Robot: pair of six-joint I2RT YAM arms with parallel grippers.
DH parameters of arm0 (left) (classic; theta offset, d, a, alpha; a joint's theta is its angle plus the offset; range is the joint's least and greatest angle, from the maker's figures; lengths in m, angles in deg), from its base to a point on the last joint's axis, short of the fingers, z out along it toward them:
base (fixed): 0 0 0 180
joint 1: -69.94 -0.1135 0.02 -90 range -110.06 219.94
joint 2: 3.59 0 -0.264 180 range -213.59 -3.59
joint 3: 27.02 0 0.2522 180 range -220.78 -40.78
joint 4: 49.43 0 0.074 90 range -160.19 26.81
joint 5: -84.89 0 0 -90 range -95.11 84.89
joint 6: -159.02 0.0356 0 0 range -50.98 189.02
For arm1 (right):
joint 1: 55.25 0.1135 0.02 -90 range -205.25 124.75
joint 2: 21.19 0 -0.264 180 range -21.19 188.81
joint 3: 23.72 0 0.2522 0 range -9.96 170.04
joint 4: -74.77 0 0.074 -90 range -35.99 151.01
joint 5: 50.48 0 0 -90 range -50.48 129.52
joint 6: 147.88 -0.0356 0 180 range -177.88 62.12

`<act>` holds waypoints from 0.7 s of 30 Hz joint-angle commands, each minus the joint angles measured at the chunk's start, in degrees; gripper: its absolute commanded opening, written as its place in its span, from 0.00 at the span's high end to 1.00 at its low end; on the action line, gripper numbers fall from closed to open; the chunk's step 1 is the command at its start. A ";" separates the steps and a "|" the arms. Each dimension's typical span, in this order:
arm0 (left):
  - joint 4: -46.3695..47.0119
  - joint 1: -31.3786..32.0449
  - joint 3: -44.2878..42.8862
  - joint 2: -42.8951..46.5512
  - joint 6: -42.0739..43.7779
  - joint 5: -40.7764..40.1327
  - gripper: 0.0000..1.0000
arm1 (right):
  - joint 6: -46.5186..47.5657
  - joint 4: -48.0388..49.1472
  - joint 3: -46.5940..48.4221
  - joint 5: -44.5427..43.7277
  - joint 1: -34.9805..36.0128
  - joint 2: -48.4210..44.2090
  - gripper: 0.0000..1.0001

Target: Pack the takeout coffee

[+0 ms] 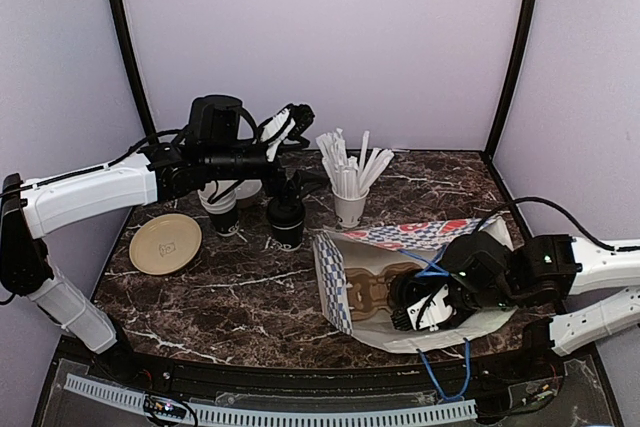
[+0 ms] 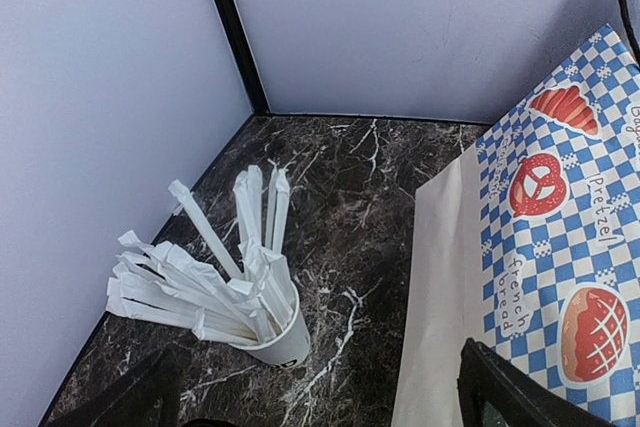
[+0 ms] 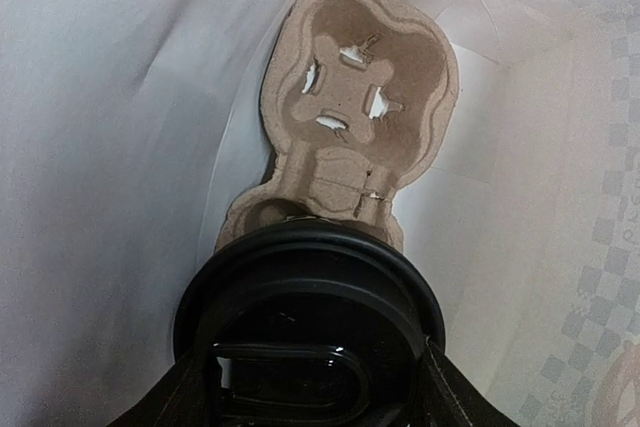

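In the right wrist view the takeout coffee [image 3: 310,317], a black cup seen lid-on, fills the bottom. My right gripper [image 3: 315,397] is shut on it, one finger on each side. It sits low inside the white bag [image 3: 120,147], over the near pocket of a brown cardboard cup carrier [image 3: 355,97]. From above, the right gripper [image 1: 425,307] reaches into the mouth of the checkered bag [image 1: 400,237], standing upright, and hides the cup. My left gripper [image 1: 288,127] hovers open at the back left and holds nothing.
A white cup of wrapped straws [image 1: 350,207] [image 2: 270,332] stands behind the bag. A stack of black cups [image 1: 222,212] and another black cup [image 1: 286,222] stand below the left arm. A tan disc [image 1: 165,244] lies at the left.
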 commanded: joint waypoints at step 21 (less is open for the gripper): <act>-3.52 -0.43 -0.28 -2.17 1.48 10.82 0.01 | 0.74 9.19 -2.72 -4.80 -1.87 -3.38 0.50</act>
